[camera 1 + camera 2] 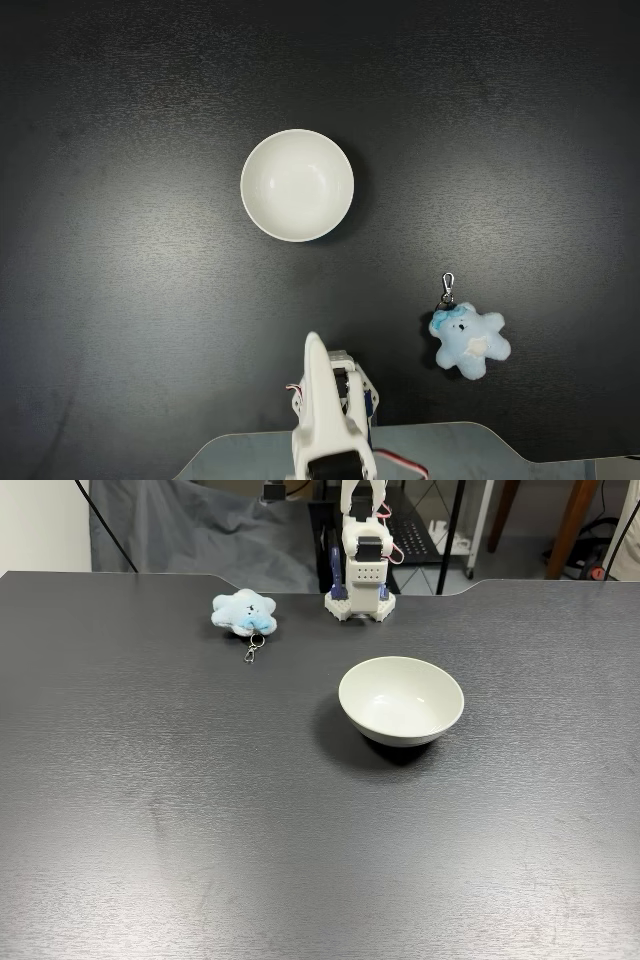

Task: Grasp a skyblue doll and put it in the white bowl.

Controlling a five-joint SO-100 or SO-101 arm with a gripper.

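The arm [325, 420] is cut off at the frame edge, and whether its gripper [312, 345] is parted or closed cannot be told. The skyblue doll [468, 341] lies on the black table [200, 810], well apart from the empty white bowl [297, 185]. Chair legs [575, 520] stand behind.

One fixed view looks straight down from above the surface [120, 300]; the other faces the arm [362, 560] from the opposite edge, angled downward. Both share the bowl [297, 185] and doll [468, 342].
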